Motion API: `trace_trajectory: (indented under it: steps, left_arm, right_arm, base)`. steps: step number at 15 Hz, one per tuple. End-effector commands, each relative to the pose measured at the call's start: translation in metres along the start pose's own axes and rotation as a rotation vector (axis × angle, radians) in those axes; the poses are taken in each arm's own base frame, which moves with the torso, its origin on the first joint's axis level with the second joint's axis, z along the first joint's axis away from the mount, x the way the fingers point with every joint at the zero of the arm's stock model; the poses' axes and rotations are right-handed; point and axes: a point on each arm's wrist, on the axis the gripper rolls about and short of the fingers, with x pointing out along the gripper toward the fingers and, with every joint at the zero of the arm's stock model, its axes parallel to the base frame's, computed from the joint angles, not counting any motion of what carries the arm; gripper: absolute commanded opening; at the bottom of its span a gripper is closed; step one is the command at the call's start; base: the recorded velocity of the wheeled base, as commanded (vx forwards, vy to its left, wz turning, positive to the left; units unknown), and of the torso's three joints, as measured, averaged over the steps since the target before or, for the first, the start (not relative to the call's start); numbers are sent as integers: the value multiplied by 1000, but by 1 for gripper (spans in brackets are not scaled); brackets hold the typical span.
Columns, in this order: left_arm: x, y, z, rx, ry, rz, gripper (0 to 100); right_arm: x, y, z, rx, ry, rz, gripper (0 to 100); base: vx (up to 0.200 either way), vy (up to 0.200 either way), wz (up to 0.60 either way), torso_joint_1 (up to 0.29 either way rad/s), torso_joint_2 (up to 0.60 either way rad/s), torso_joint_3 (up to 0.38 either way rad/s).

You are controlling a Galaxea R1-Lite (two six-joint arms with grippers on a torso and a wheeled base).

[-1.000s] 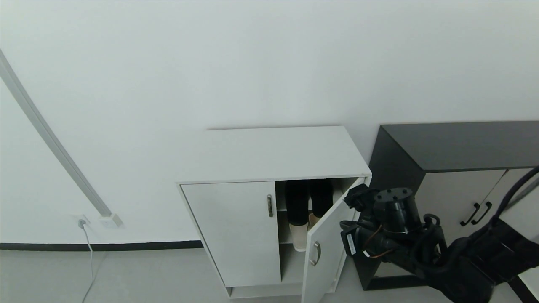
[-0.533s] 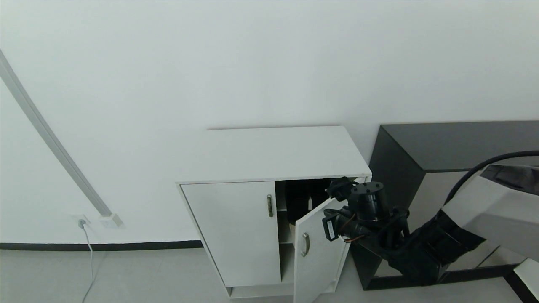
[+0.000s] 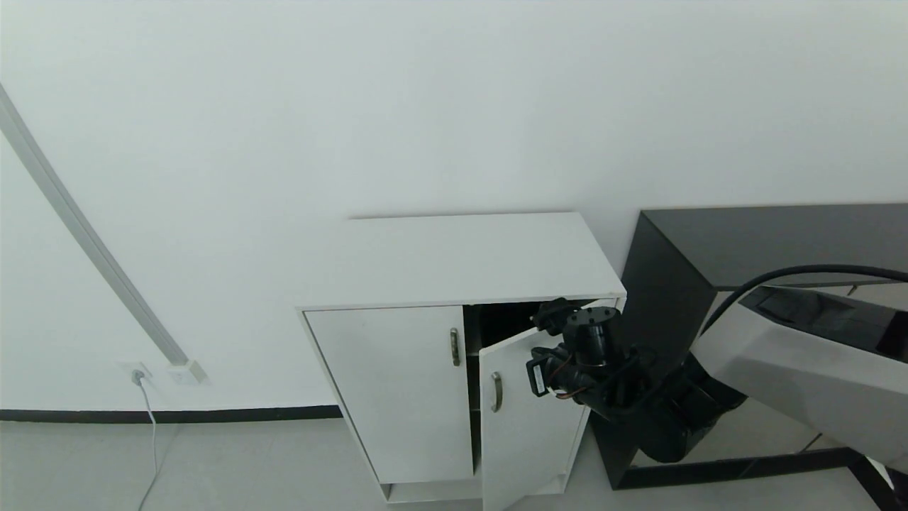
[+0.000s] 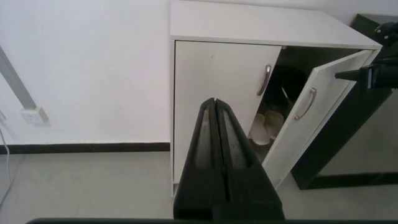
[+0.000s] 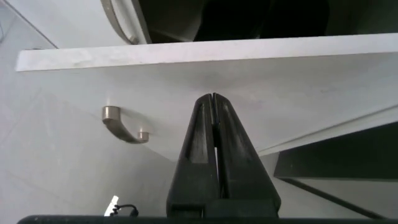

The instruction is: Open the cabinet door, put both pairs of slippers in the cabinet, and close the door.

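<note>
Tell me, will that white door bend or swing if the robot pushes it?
It probably swings, not bends: the door looks like a flat, stiff board standing ajar. Likely light; the shut right gripper seems to rest against its smooth face, where it might slip.

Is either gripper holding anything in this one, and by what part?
Nothing is held. The left gripper and right gripper both have jaws shut and empty; the right one's tip is against the outer face of the cabinet door.
</note>
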Motion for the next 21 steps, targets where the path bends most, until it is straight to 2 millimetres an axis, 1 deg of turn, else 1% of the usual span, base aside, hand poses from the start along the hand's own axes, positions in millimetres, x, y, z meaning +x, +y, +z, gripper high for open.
trace_trajectory:
  steps: [1, 8, 16, 18, 21]
  left_arm:
    - [0, 0, 0, 0, 0, 0, 0]
    - [0, 0, 0, 0, 0, 0, 0]
    - [0, 0, 0, 0, 0, 0, 0]
    - [0, 0, 0, 0, 0, 0, 0]
    - [0, 0, 0, -2, 0, 0, 0]
  right_arm:
    - [13, -2, -5, 3, 1, -8, 0]
    - [32, -11, -2, 19, -31, -33, 0]
    - [55, -12, 3, 28, -60, -41, 0]
    - [58, -14, 7, 30, -62, -45, 0]
    - [68, -17, 8, 34, -68, -54, 0]
  base:
    - [0, 0, 0, 0, 0, 0]
    - [0, 0, 0, 0, 0, 0]
    - [0, 0, 0, 0, 0, 0]
    - [0, 0, 0, 0, 0, 0]
    - [0, 0, 0, 0, 0, 0]
